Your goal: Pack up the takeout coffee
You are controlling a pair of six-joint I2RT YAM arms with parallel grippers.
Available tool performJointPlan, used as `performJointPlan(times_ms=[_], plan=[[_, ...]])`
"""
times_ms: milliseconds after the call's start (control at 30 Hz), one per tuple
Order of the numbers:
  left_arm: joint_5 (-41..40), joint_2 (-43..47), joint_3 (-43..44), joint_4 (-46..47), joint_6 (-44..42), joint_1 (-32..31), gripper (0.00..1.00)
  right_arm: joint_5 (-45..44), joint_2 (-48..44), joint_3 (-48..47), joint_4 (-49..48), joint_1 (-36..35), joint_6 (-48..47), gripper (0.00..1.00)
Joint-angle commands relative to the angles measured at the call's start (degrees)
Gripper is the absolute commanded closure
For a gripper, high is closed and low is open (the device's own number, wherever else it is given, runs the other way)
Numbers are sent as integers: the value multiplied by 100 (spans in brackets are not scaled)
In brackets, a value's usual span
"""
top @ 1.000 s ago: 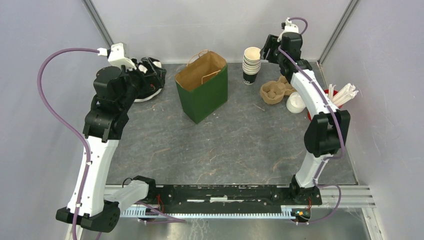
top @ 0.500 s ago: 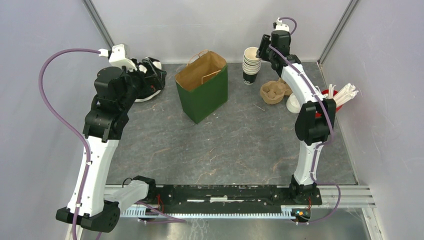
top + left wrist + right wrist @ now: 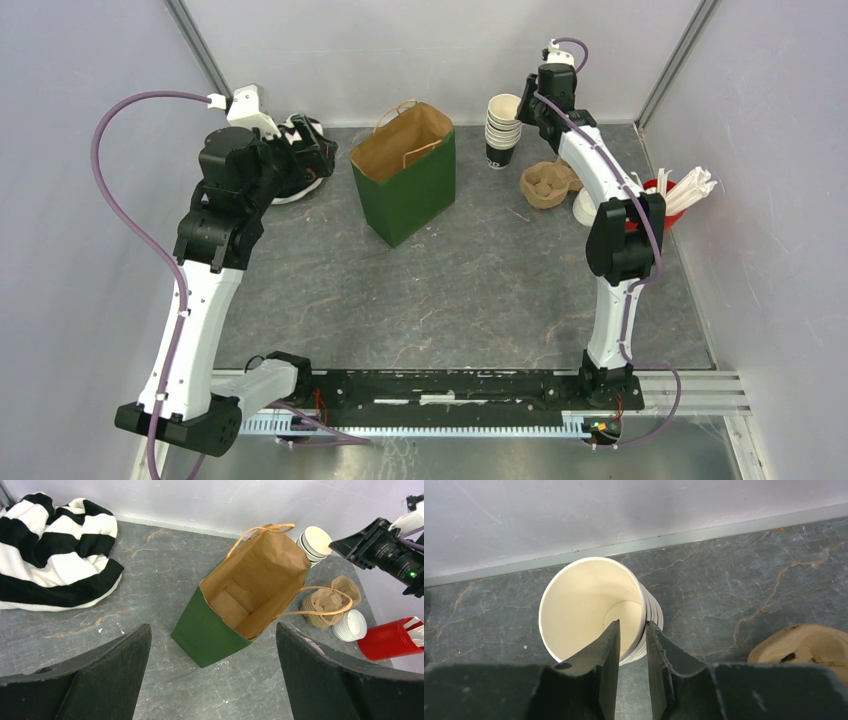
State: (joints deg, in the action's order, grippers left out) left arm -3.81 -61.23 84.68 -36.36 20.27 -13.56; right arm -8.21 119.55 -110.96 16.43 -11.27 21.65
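The takeout coffee cups stand nested in a stack (image 3: 503,130) at the back of the table, dark outside and cream inside; they also show in the left wrist view (image 3: 316,542) and the right wrist view (image 3: 591,610). My right gripper (image 3: 522,105) (image 3: 632,625) straddles the top cup's right wall, one finger inside and one outside, with a narrow gap still open. A stack of white lids (image 3: 350,625) lies near the right wall. My left gripper (image 3: 300,140) (image 3: 212,626) hangs wide open and empty, left of the green paper bag (image 3: 405,175) (image 3: 250,595).
The bag stands open at back centre, brown inside. A brown pulp cup carrier (image 3: 548,183) (image 3: 325,605) lies right of the cups. A red cup of white stirrers (image 3: 660,190) (image 3: 390,639) stands by the right wall. A black-and-white striped cloth (image 3: 300,180) (image 3: 55,560) sits back left.
My right gripper has swung left onto the cup stack and its jaws have narrowed around the top cup's wall. The left arm has shifted slightly towards the bag.
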Motion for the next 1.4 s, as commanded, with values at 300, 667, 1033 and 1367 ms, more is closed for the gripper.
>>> performJointPlan(times_ms=[300,667,1033,1367], plan=[[70,-30,124,155,-212,20,0,-223,306,-665,-9,-53,46,77],[74,-80,195,155,-258,27,0,-204,295,-853,82,-46,458,96],[119,-73,199,157,-240,24,0,139,-198,-743,-210,151,1513,100],[140,-20,168,184,-216,27,0,468,-774,-556,-301,378,1850,100]])
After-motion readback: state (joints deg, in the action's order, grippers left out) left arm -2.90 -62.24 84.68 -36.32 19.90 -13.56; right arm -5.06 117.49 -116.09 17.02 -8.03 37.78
